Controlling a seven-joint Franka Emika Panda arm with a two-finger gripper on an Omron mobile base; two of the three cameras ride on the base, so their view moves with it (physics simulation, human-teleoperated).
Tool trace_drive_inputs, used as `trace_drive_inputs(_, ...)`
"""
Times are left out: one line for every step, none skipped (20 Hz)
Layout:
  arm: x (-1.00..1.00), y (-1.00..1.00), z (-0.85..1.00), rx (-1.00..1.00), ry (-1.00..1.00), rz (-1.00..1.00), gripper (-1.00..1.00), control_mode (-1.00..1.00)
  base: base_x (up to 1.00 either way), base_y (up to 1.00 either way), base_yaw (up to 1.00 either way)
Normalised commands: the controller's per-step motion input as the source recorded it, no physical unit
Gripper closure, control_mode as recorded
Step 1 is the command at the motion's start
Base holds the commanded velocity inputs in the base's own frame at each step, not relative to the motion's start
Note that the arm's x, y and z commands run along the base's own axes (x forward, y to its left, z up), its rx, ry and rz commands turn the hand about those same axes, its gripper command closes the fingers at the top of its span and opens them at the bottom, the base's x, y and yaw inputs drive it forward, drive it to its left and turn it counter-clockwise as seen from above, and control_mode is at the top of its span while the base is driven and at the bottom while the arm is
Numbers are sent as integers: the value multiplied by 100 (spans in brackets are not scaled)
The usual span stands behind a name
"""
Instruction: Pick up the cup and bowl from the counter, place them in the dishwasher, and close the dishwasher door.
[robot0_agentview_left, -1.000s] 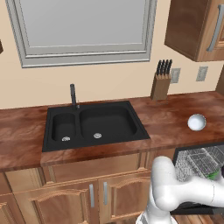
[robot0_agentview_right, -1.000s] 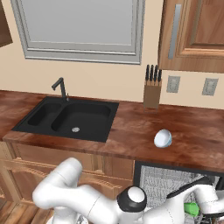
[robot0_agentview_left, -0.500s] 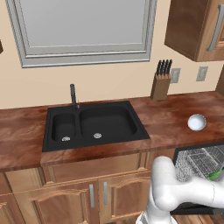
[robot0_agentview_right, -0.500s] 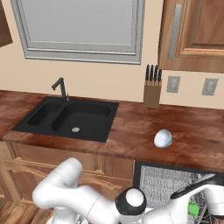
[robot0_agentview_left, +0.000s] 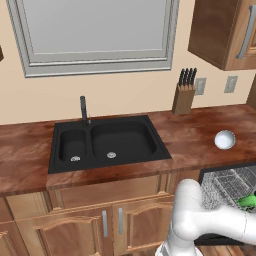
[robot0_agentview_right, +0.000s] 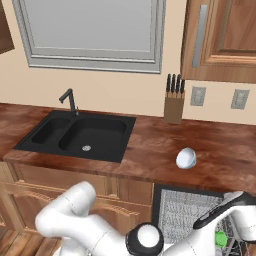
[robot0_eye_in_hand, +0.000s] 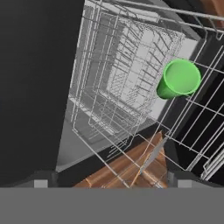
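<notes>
Risen slightly off the small bright green cup (robot0_eye_in_hand: 178, 78) lying mouth-out in the grey wire rack (robot0_eye_in_hand: 114, 83) of the black dishwasher (robot0_agentview_right: 161, 206), tool (robot0_eye_in_hand: 109, 181) spread wide, empty; glossy white bowl (robot0_agentview_left: 224, 139) on reddish-brown counter (robot0_agentview_left: 195, 135).

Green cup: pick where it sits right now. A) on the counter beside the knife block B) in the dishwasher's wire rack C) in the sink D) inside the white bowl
B: the green cup rests in the grey wire rack of the dishwasher, clear of the open gripper, while the white bowl is on the counter.
</notes>
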Motion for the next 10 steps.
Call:
trace_drive_inputs(0, 74, 51, 0, -1, 0, -100, -100, 0, 0, 0)
trace_drive_inputs(0, 72, 53, 0, -2, 0, -100, -100, 0, 0, 0)
trace_drive_inputs(0, 67, 53, 0, -2, 0, -100, -100, 0, 0, 0)
trace_drive_inputs(0, 64, 53, 0, -2, 0, -100, -100, 0, 0, 0)
trace_drive_inputs(0, 62, 54, 0, -3, 0, -100, -100, 0, 0, 0)
trace_drive_inputs(0, 57, 57, 0, -4, 0, -100, -100, 0, 0, 0)
trace_drive_inputs(0, 53, 54, 0, -3, 0, -100, -100, 0, 0, 0)
trace_drive_inputs(0, 48, 49, 0, -3, 0, -100, -100, 0, 0, 0)
trace_drive_inputs(0, 47, 49, 0, -3, 0, -100, -100, 0, 0, 0)
trace_drive_inputs(0, 43, 47, 0, -3, 0, -100, -100, 0, 0, 0)
